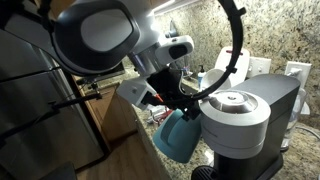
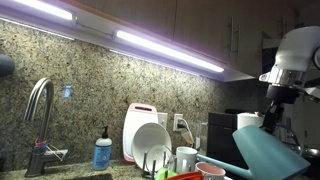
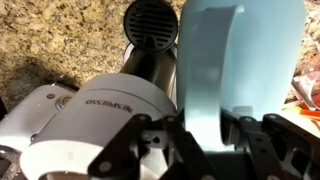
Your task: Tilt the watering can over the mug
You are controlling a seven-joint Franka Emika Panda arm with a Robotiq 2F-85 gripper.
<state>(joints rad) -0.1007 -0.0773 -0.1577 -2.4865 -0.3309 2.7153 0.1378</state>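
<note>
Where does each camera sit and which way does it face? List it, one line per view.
Exterior view: close behind the arm, looking down at the watering can beside the coffee machine.
Exterior view: low, facing the backsplash and faucet; arm at right.
Wrist view: over the gripper, looking down on can and machine.
All share the watering can.

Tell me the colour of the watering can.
Light teal-blue; the watering can shows best in the wrist view.

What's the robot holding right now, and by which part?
The gripper holds the teal watering can, clamped on a narrow strip, apparently its handle.
</note>
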